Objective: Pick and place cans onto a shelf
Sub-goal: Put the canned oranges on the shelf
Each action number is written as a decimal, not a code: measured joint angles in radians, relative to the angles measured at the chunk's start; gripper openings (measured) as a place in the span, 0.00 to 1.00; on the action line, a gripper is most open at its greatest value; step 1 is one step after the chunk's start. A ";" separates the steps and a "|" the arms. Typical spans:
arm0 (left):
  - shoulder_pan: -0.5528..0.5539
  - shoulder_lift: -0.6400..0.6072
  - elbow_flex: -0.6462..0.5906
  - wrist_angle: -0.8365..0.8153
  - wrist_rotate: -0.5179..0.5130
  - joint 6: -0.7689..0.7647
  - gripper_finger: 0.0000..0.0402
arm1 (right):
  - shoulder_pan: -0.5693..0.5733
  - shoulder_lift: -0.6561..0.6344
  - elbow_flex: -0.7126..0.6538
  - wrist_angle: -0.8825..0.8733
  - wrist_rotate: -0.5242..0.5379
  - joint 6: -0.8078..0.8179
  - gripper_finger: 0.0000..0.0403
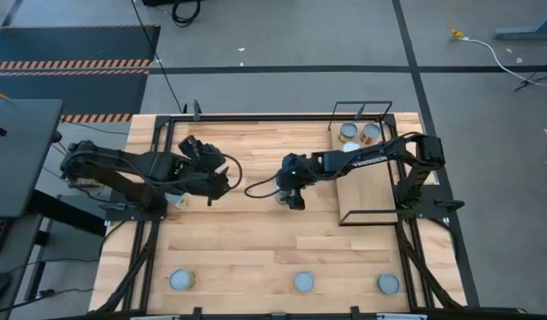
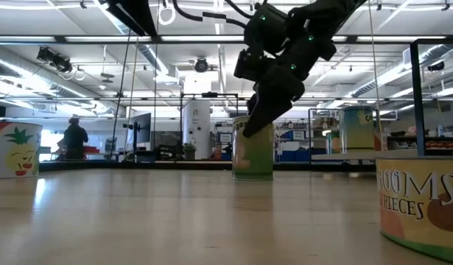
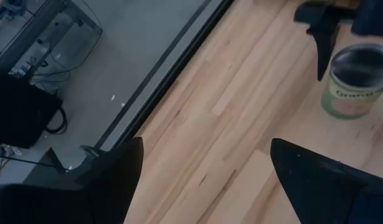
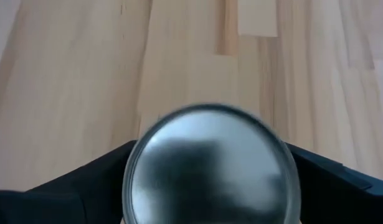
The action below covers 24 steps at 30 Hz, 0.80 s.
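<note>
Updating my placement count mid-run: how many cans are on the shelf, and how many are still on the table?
Cans on the shelf: 3
Cans loose on the tabletop: 4
Can at the right gripper, standing on the table: 1
Total: 8

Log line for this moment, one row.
right gripper: open, straddling can mid-table | left gripper: open, waiting | shelf: holds cans
</note>
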 joint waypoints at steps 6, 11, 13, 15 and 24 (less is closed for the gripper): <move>-0.007 0.001 -0.003 -0.010 0.003 -0.006 0.89 | 0.002 -0.019 0.003 -0.026 0.000 -0.024 0.82; -0.007 0.001 -0.003 -0.008 0.004 -0.026 0.89 | 0.011 -0.119 0.003 -0.141 -0.001 -0.102 0.78; -0.007 0.001 -0.003 -0.007 0.004 -0.041 0.89 | 0.009 -0.183 0.003 -0.211 0.000 -0.113 0.78; -0.007 0.001 -0.003 -0.007 0.004 -0.057 0.89 | -0.003 -0.260 0.003 -0.295 0.012 -0.114 0.78; -0.007 0.001 -0.003 0.014 -0.021 -0.077 0.89 | -0.083 -0.706 0.003 -0.596 0.293 0.022 0.79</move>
